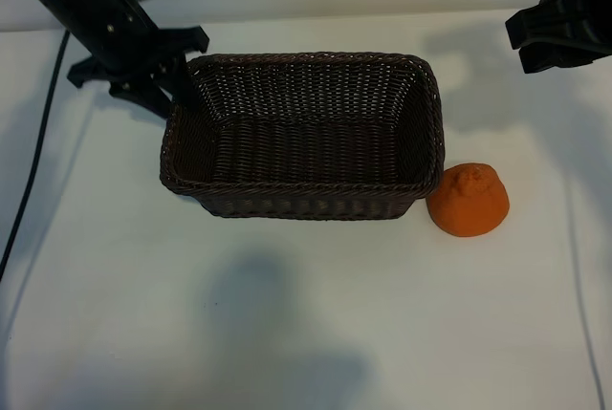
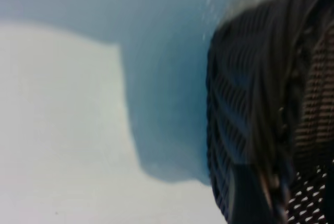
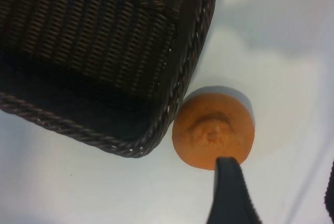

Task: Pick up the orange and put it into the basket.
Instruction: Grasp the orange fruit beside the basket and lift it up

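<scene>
Orange point(image 1: 469, 200) sits on tabletop point(image 1: 287, 334) touching empty wicker basket point(image 1: 304, 207), ungrasped; right hand point(image 3: 276, 192) open above it; left hand point(image 1: 158, 66) open at basket's far corner.

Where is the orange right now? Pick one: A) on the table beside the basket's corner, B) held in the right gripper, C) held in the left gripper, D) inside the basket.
A: the orange sits on the table just outside the basket, by its corner, with no gripper on it.
</scene>
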`<state>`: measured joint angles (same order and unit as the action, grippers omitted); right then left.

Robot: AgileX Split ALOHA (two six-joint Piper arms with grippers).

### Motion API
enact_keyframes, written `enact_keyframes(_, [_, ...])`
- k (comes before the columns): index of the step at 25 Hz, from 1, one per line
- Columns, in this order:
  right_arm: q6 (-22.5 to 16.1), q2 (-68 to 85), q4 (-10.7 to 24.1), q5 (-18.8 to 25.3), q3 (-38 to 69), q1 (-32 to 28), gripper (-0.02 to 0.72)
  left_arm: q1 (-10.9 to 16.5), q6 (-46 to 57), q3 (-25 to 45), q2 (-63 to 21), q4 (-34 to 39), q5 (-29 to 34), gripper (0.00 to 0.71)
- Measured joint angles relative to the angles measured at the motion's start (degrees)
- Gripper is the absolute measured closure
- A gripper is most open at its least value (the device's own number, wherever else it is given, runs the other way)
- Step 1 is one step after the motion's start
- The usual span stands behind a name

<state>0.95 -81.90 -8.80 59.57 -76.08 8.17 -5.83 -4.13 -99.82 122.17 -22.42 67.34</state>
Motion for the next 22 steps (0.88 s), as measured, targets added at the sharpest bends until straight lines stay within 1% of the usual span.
enact_keyframes(5, [0.0,0.0,0.0,0.0,0.0,0.0,0.27,0.0,0.9,-2.2,-2.0,2.0,0.0,0.312])
enact_keyframes(16, [0.0,0.0,0.0,0.0,0.0,0.0,0.27,0.4,1.3,-2.2,-10.2,2.5,0.0,0.312])
enact_keyframes(19, [0.0,0.0,0.0,-0.4,0.0,0.0,0.27,0.4,0.3,-0.8,-12.4,1.6,0.0,0.312])
enact_keyframes(22, [0.0,0.0,0.0,-0.5,0.0,0.0,0.27,0.4,-2.7,2.9,-14.8,0.5,0.0,0.312])
